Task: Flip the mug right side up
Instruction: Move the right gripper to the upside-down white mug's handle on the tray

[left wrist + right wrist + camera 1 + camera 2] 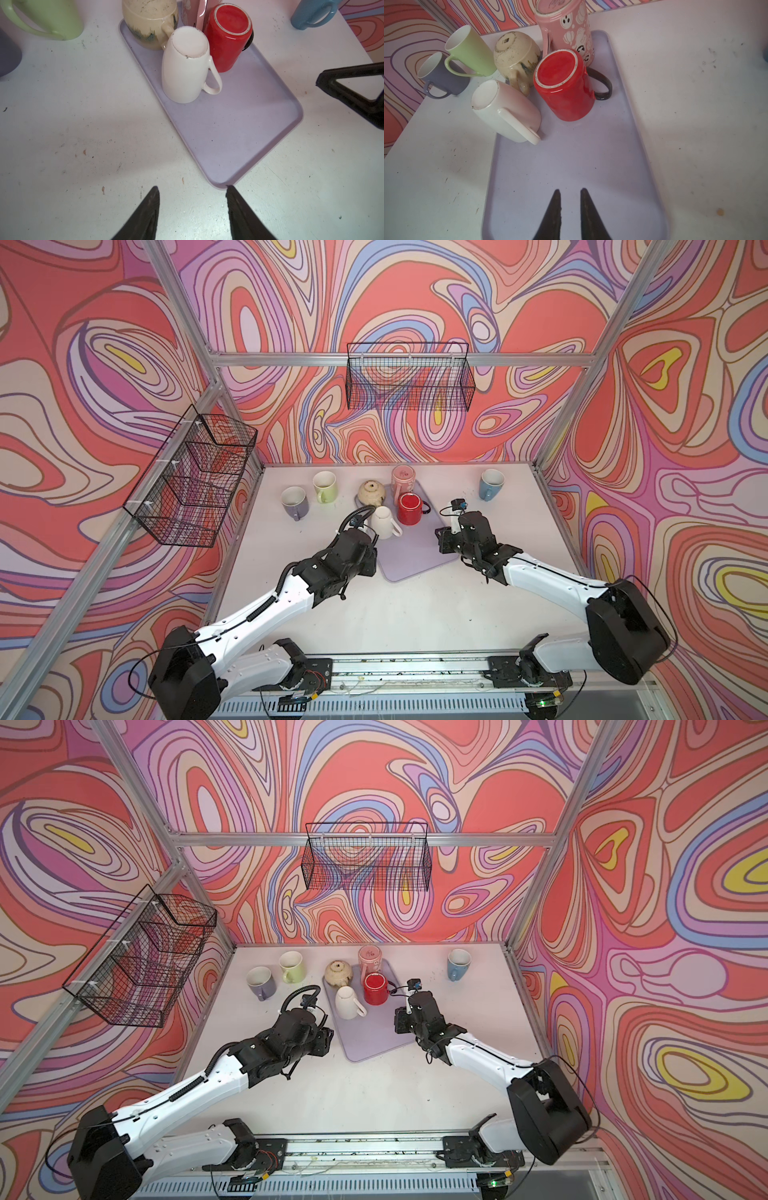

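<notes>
Four mugs are seen standing mouth down at the far end of a lavender tray (249,135): a white mug (185,70), a red mug (564,87), a cream mug (515,58) and a pink mug (566,35). A green mug (471,52), a grey mug (444,76) and a blue mug (490,485) are set upright on the table (83,124), so nothing is judged to be owed to them.

The white mug is taken as the likely target, though this is not settled by the task. It is placed by the tray's left edge, just ahead of the left gripper (192,193) and nearer to it than to the right gripper (571,194). Its long axis is upright, base on top, and its handle is turned toward the right arm's side. The red mug is set just beside it; whether they touch cannot be told.

The left gripper's jaws are seen well apart and empty, over the table by the tray's near corner. The right gripper's jaws are drawn almost together, with a slim gap and nothing between them, above the bare tray.

The mugs are made of smooth, glossy glazed ceramic. The white one is tapered toward its base, with a slender strap handle. The red one is shaped as a straight cylinder with a dark loop handle. The tray is matte, low-rimmed and round-cornered. The table is scuffed and speckled.
</notes>
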Controlling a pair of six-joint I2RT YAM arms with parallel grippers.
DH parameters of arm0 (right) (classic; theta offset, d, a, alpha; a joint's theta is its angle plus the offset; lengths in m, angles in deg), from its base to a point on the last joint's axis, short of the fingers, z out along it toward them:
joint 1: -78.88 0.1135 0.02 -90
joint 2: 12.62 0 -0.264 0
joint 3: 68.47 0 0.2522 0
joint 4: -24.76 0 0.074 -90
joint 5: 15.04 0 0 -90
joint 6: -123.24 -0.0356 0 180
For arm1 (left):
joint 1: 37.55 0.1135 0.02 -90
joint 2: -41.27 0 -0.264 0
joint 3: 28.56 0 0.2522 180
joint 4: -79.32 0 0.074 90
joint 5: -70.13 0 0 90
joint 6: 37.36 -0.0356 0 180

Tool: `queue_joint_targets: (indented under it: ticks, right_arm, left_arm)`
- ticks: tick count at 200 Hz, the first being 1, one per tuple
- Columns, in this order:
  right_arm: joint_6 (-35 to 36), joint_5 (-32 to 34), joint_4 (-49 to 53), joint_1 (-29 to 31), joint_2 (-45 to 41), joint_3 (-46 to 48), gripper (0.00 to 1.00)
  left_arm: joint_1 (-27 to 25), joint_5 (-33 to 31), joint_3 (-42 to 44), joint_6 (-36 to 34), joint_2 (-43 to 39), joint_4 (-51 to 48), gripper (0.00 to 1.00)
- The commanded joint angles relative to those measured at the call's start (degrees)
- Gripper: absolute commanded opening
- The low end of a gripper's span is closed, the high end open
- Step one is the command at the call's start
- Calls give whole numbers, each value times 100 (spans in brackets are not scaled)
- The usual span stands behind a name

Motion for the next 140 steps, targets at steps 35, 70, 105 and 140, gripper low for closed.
queue_joint_targets:
  ticks: [35, 70, 105, 140]
  right_arm:
    - [-433, -3, -1065, 164, 1186, -421, 17]
    - [-403, -152, -1311, 257, 1872, -794, 16]
    - [-402, -412, -1548, 263, 2496, -1151, 16]
    - [-389, -872, -1533, 256, 2953, -1527, 14]
  left_arm:
    - [-12, -332, 140, 387, -424, -331, 54]
    - [-12, -361, 302, 501, -654, -447, 54]
    - [-12, -387, 420, 543, -821, -530, 53]
    - [-12, -417, 504, 558, -978, -602, 53]
